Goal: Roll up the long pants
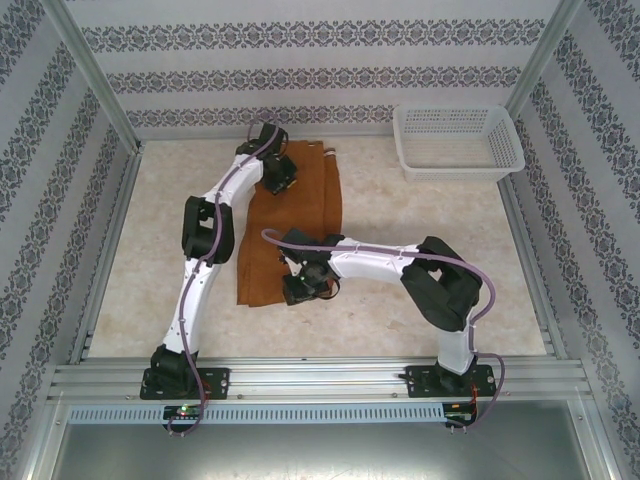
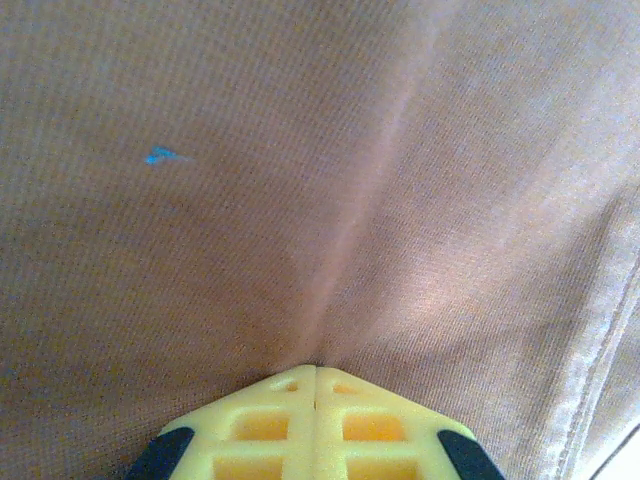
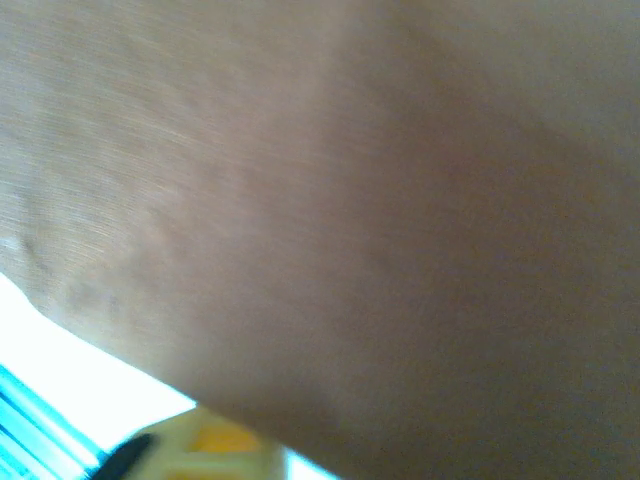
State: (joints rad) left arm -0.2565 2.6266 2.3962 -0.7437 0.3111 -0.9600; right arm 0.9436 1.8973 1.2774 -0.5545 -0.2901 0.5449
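While no brand, label or readable writing is showing anywhere, the long pants [image 1: 300, 215] are lying as a rust-brown strip across the middle of the table [image 1: 420, 290], running from the far edge toward the near side. From above, the left gripper [image 1: 278, 182] is pressing down near the far end of the cloth, and the right gripper [image 1: 303, 288] is sitting at the near end, by the hem. A white mesh basket [image 1: 460, 160] is standing well apart in the far right corner.

Closer in, the left wrist camera is adding detail: the left gripper's [image 2: 316, 372] yellow tips are meeting with no gap, pinching a crease of the pants [image 2: 300, 200], with a tiny blue speck [image 2: 160, 155] on the weave and a stitched seam [image 2: 590, 380] running along the right. Through the right wrist camera, blurred fabric [image 3: 380, 230] is draping over one yellow finger [image 3: 225, 445], so I cannot tell how that pincer is set.
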